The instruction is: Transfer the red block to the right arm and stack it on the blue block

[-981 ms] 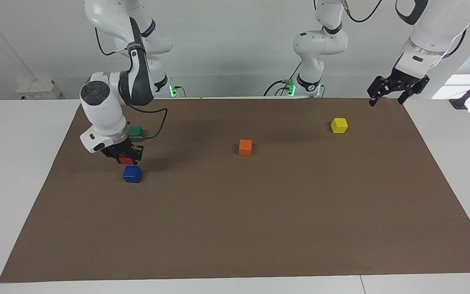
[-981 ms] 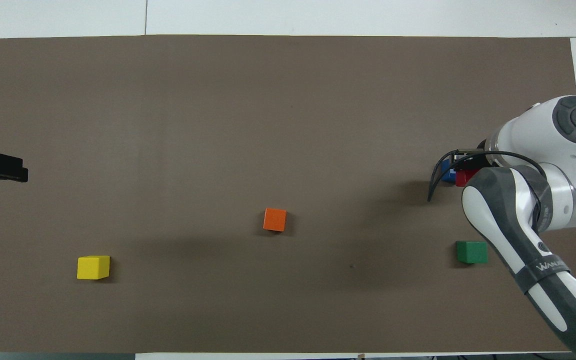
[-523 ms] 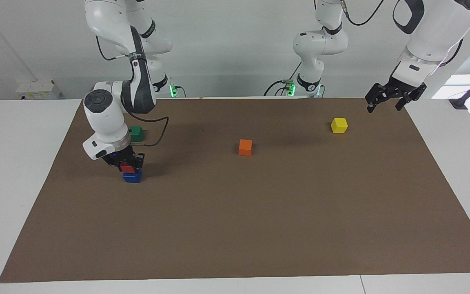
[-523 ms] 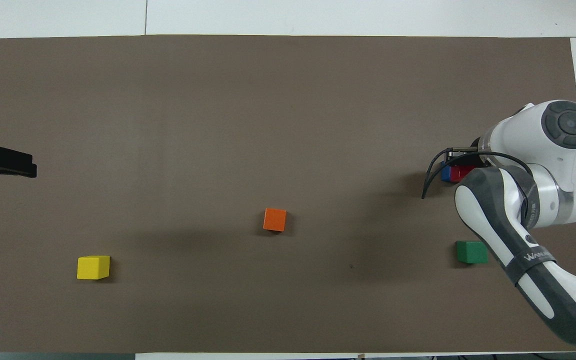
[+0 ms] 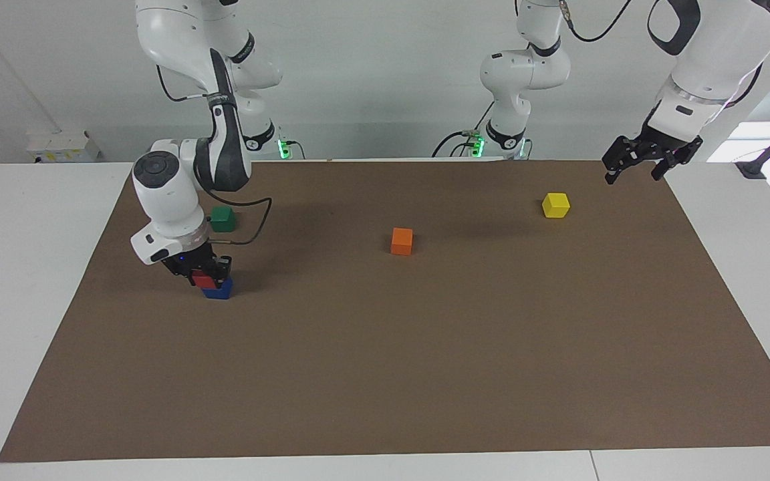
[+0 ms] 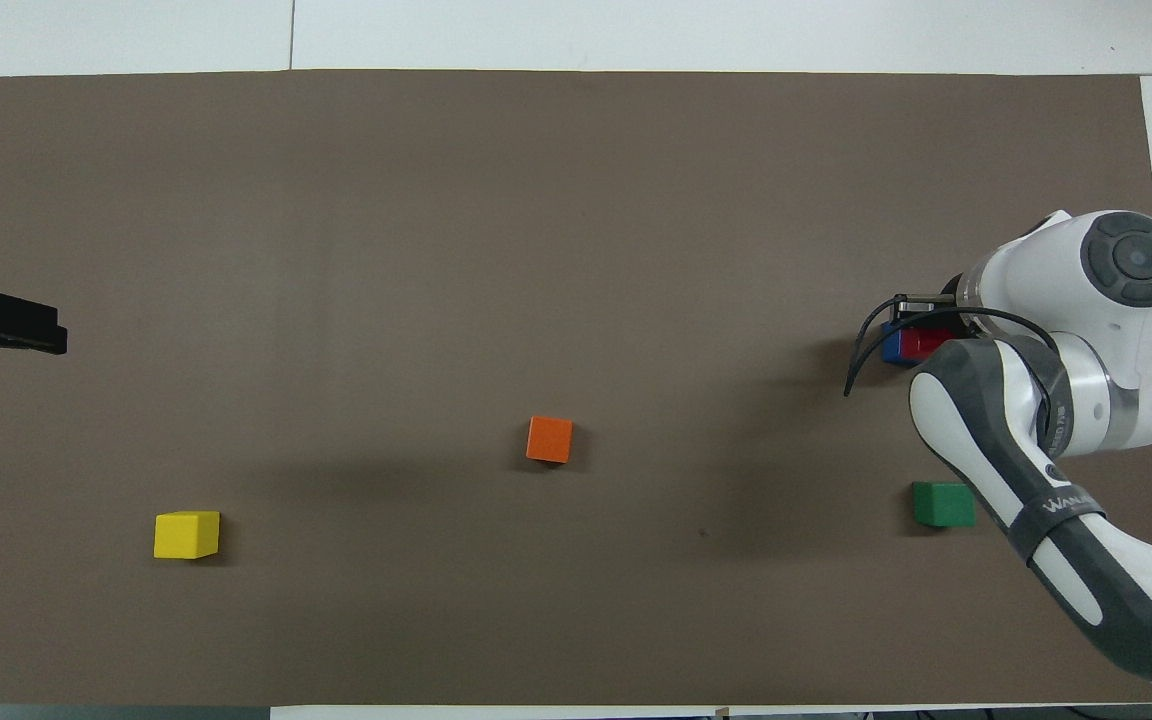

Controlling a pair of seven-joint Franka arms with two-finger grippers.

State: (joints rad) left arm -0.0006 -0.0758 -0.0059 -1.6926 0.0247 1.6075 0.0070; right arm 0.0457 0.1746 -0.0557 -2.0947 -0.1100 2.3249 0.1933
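Observation:
The red block (image 5: pixel 205 281) sits between the fingers of my right gripper (image 5: pixel 203 275), which is shut on it. The red block rests on top of the blue block (image 5: pixel 220 290), set a little toward the right arm's end of it. In the overhead view the red block (image 6: pixel 928 343) and a strip of the blue block (image 6: pixel 892 346) show under the right gripper (image 6: pixel 921 335); the arm hides the rest. My left gripper (image 5: pixel 633 172) hangs open and empty over the middle of the mat's edge at the left arm's end, and it also shows in the overhead view (image 6: pixel 6 335).
A green cube (image 5: pixel 222 218) lies nearer to the robots than the stack, close to the right arm's wrist. An orange cube (image 5: pixel 402 241) lies mid-mat. A yellow cube (image 5: pixel 556 205) lies toward the left arm's end. A brown mat (image 5: pixel 425 374) covers the table.
My right gripper has come down with the red block, from just above the blue block to resting on it. My left gripper has shifted only slightly.

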